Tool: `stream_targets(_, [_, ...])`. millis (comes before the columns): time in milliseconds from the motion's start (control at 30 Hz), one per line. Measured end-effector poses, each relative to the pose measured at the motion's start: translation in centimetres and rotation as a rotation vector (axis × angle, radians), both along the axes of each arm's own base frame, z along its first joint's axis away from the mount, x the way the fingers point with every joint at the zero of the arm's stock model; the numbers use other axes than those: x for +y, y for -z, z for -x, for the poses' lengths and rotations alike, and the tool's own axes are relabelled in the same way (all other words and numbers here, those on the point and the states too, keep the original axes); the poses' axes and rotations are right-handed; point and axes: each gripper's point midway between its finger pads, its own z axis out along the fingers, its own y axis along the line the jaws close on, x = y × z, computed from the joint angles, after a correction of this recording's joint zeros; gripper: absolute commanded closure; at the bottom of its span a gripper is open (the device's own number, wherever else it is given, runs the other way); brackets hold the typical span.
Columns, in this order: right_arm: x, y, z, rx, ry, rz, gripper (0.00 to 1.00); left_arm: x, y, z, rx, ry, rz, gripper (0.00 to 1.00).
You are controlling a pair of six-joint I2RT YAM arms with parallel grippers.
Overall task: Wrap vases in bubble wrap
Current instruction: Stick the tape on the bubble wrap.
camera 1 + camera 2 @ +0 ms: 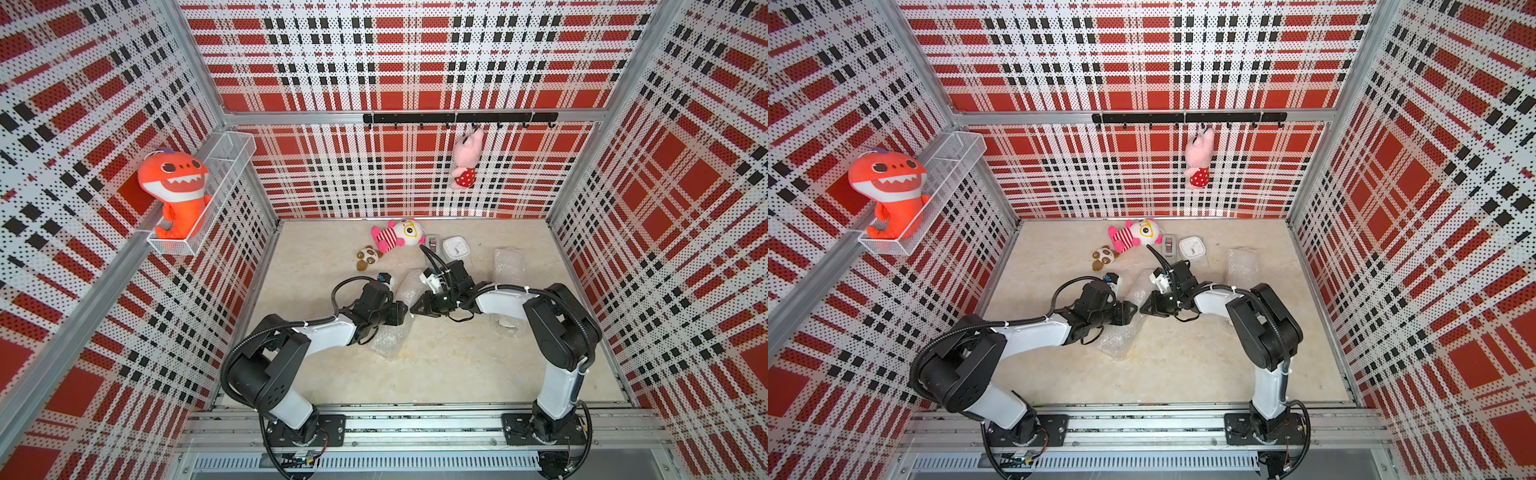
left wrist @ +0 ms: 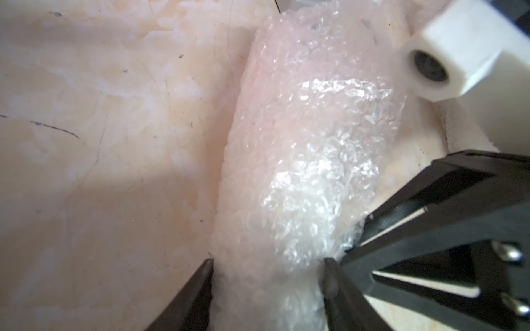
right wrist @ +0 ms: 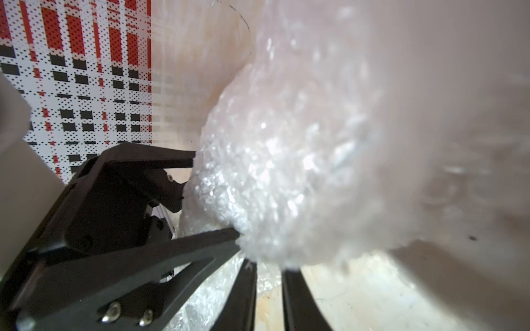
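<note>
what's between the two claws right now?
The translucent bubble-wrap roll lies across the gap between the left claw and right claw. The left wrist view shows the left fingertips straddling it.

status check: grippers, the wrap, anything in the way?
Left gripper astride the bubble-wrapped roll, jaws apart. Right gripper slightly open at the roll. Second wrap untouched. Clock and plush toys stand apart.

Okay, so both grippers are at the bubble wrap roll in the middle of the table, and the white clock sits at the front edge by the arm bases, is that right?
Not quite. The white clock sits at the back of the table, near the striped plush, as both top views show. The left gripper and right gripper are indeed at the bubble wrap roll.
</note>
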Motion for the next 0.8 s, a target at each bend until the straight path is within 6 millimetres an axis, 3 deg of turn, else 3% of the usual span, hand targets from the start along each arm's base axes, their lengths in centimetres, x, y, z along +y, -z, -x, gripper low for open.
stream_targets(167, [-1.3, -1.0, 0.4, -0.045, 0.004, 0.064, 0.71, 0.0, 0.0, -0.1, -0.003, 0.0, 0.002, 0.42])
stream_targets(300, [-2.5, -1.5, 0.9, -0.07, 0.009, 0.126, 0.83, 0.0, -0.1, -0.1, -0.004, 0.0, 0.003, 0.42])
stream_targets(533, [-0.3, -3.2, 0.7, -0.116, -0.033, 0.109, 0.94, -0.1, -0.1, -0.1, -0.006, 0.0, 0.002, 0.42])
stream_targets(633, [0.5, -2.4, 0.2, -0.111, -0.043, 0.106, 0.96, -0.1, -0.1, -0.1, -0.007, -0.001, 0.002, 0.42])
stream_targets(800, [1.1, 0.7, -0.3, -0.071, -0.048, 0.144, 0.99, -0.1, -0.1, -0.1, -0.008, -0.004, 0.001, 0.43])
